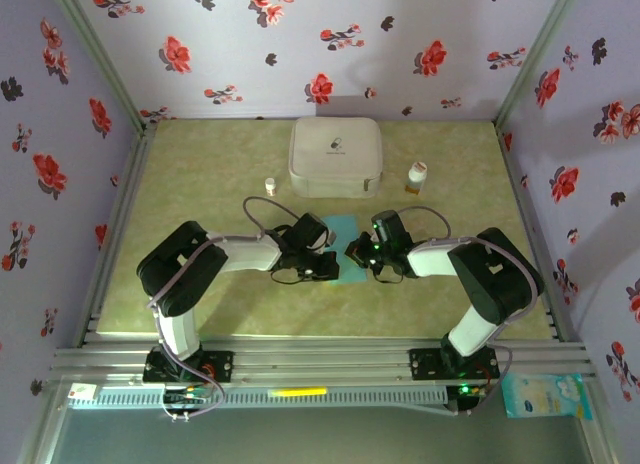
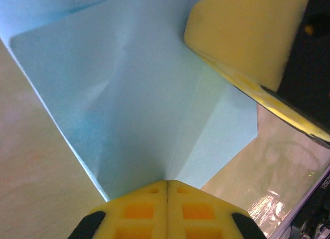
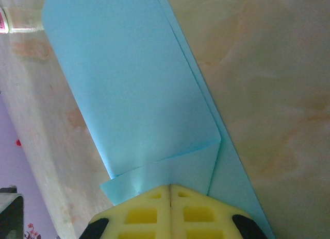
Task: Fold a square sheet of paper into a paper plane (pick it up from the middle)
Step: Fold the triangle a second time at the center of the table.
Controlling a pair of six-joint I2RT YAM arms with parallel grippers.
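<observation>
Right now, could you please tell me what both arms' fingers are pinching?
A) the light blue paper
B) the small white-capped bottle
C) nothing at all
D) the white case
A: in the wrist views the left fingers and the right fingers are pressed together, with the light blue paper running out from the seam between each pair.

White rounded case (image 1: 335, 156), small white jar (image 1: 270, 185), amber bottle (image 1: 417, 176), floral walls (image 1: 60, 134)
</observation>
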